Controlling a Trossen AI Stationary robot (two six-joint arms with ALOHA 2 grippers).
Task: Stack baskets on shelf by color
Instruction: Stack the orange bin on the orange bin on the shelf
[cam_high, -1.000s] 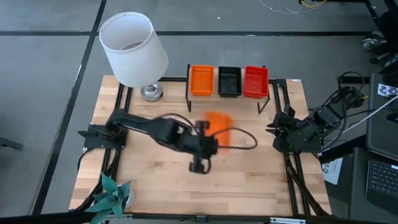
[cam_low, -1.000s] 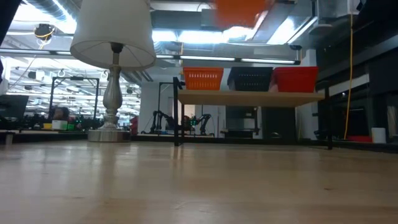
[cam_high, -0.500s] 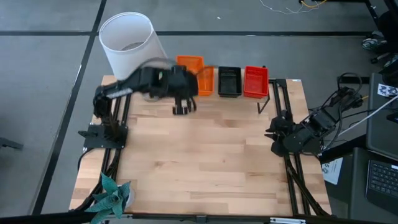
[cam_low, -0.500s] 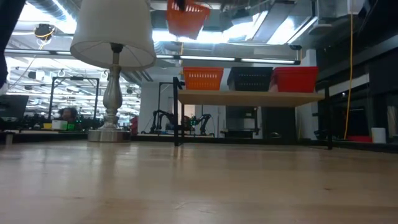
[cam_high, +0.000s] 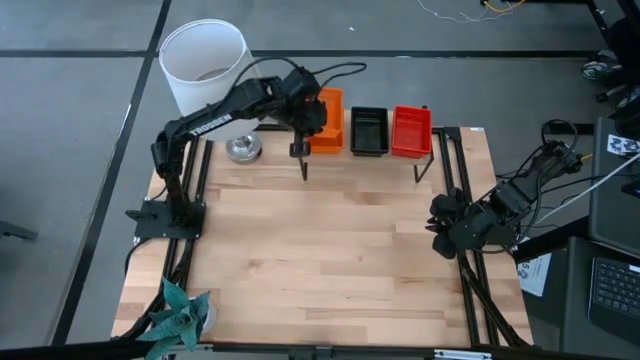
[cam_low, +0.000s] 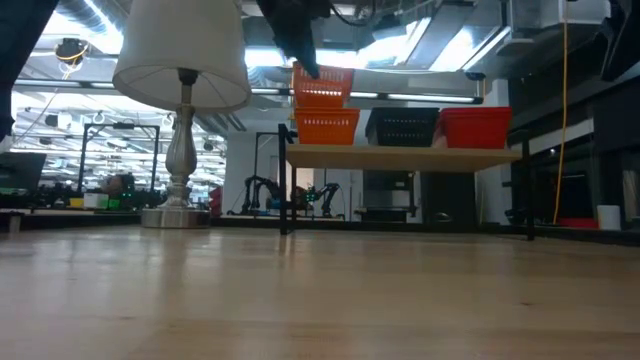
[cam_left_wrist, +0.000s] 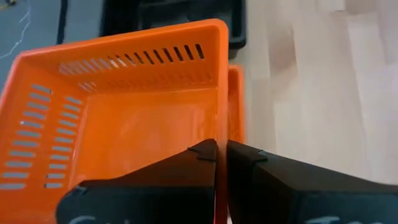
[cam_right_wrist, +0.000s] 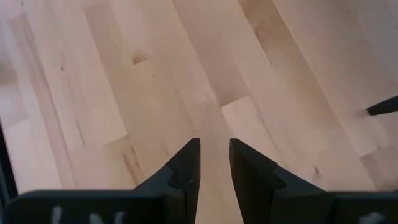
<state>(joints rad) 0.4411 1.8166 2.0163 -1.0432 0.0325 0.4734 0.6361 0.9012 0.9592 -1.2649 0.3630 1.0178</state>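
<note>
Left pincer (cam_left_wrist: 221, 152) clamps an orange basket's (cam_left_wrist: 124, 112) wall, holding it just above the orange basket on the shelf (cam_low: 400, 156); right pincer (cam_right_wrist: 214, 155) narrowly open, empty, over the table (cam_high: 330, 250)

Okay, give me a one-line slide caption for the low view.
Left gripper holds an orange basket just above the orange one on the shelf.

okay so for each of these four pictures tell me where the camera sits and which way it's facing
High view: above the table, facing down at a slant; both arms show, left gripper at the shelf.
Low view: at tabletop height, facing level toward the shelf; the left arm hangs in from above.
Left wrist view: on the left arm, facing its held orange basket; fingers pinch the wall.
Right wrist view: on the parked right arm, facing bare table; right gripper shows.
Shared by all but the right wrist view: the held orange basket.
</note>
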